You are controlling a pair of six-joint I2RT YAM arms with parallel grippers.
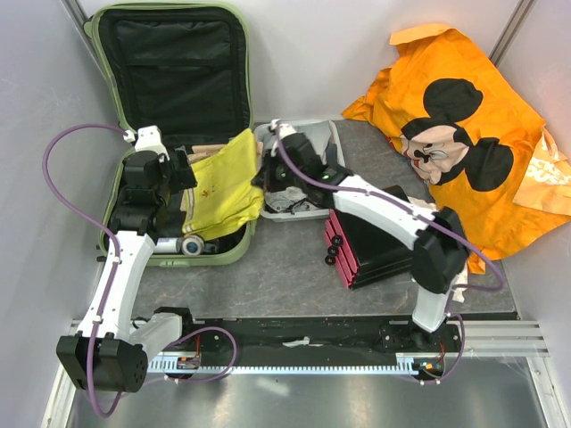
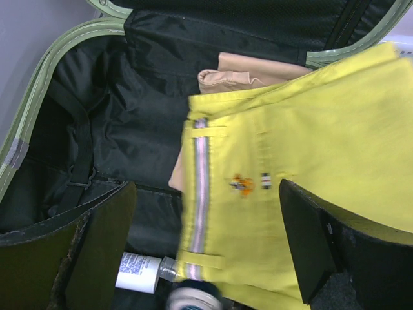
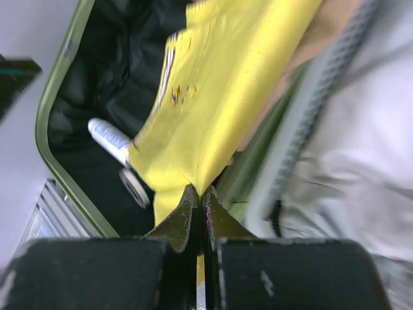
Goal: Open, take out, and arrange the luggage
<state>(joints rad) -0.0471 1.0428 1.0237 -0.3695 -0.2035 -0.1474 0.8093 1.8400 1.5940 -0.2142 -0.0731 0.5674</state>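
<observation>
The pale green suitcase (image 1: 223, 254) lies open at the left, its lid (image 1: 174, 62) standing against the back wall. Inside it are a yellow garment (image 1: 223, 183), a beige garment (image 2: 245, 74), a white bottle (image 2: 139, 271) and a round jar (image 1: 194, 246). My right gripper (image 1: 266, 174) is shut on the edge of the yellow garment (image 3: 226, 84), at the suitcase's right rim; the cloth runs between its fingertips (image 3: 187, 206). My left gripper (image 2: 206, 245) hovers open and empty above the yellow garment (image 2: 290, 168) inside the suitcase (image 2: 39, 84).
A white mesh basket (image 1: 332, 134) holding pale clothing stands right of the suitcase, under my right arm. A black box with pink drawers (image 1: 375, 245) sits in front of it. An orange Mickey Mouse garment (image 1: 455, 134) is spread at the back right.
</observation>
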